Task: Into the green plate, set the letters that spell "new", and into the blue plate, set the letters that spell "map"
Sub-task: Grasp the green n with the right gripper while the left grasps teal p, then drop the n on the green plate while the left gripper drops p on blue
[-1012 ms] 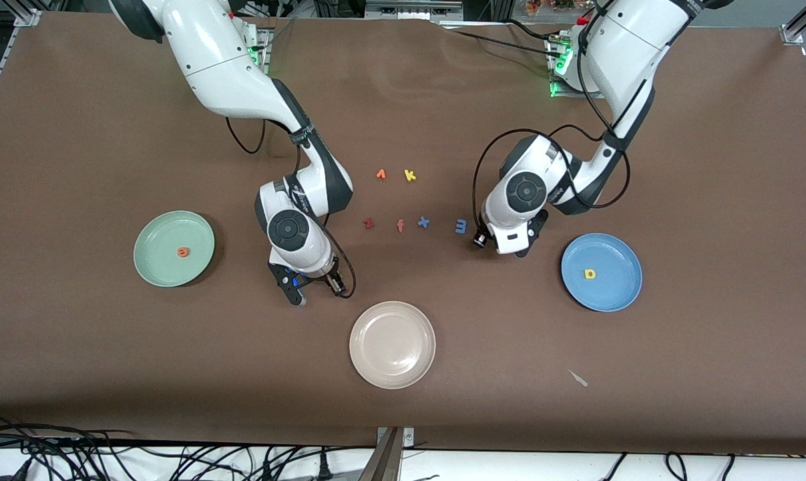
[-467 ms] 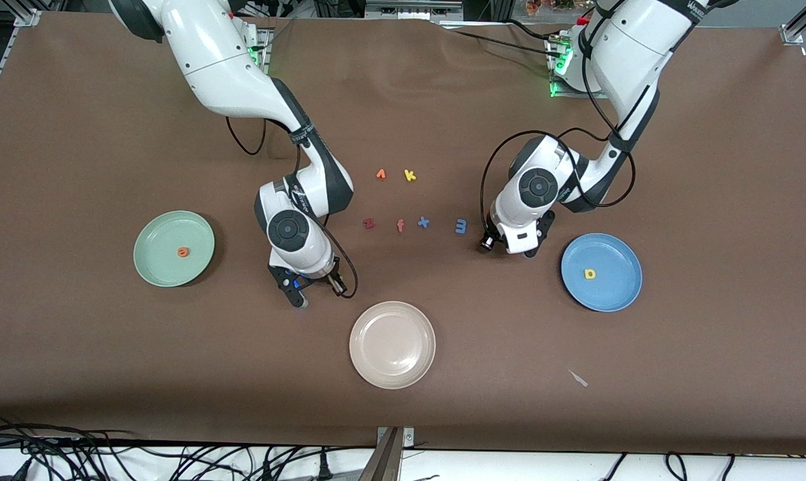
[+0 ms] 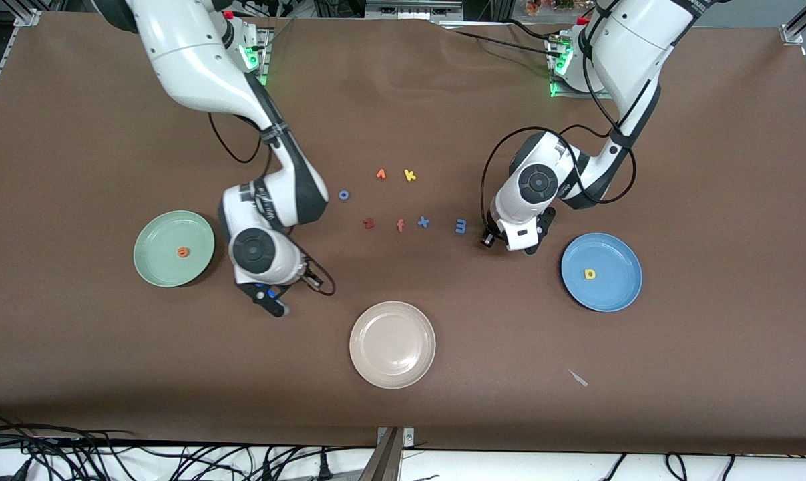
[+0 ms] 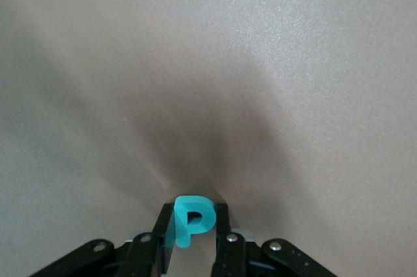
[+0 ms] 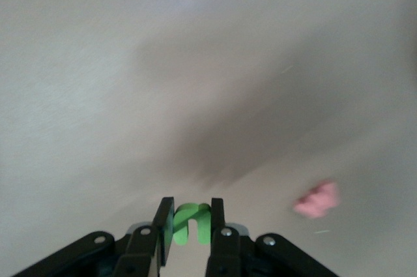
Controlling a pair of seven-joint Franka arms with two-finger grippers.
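Now the left gripper (image 4: 189, 244) is clamped on the teal p (image 4: 189, 219), which stands pinched between its two fingers above bare brown table (image 3: 710, 167). Seen from the front camera, that gripper (image 3: 519, 242) hangs at centre right of the frame, over the table between the blue m (image 3: 461, 226) and the blue plate (image 3: 626, 294). On the blue plate lies the yellow a (image 3: 589, 273).

Likewise the right gripper (image 5: 187, 241) is closed on the green n (image 5: 190, 223), held between its fingers. A pink letter (image 5: 317, 199) lies on the table at the lower right of the right wrist picture; its shape is too blurred to read. From the front, the right gripper (image 3: 272, 302) sits at centre left, over the table between the green plate (image 3: 150, 264) and the cream plate (image 3: 376, 371). The orange e (image 3: 183, 252) rests in the green plate.

Across the middle of the front frame lie a dark red z (image 3: 368, 224), an orange f (image 3: 400, 226) and a blue x (image 3: 423, 222), in a row with the blue m. Higher up sit an orange letter (image 3: 380, 174), a yellow k (image 3: 410, 175) and a blue o (image 3: 343, 195).
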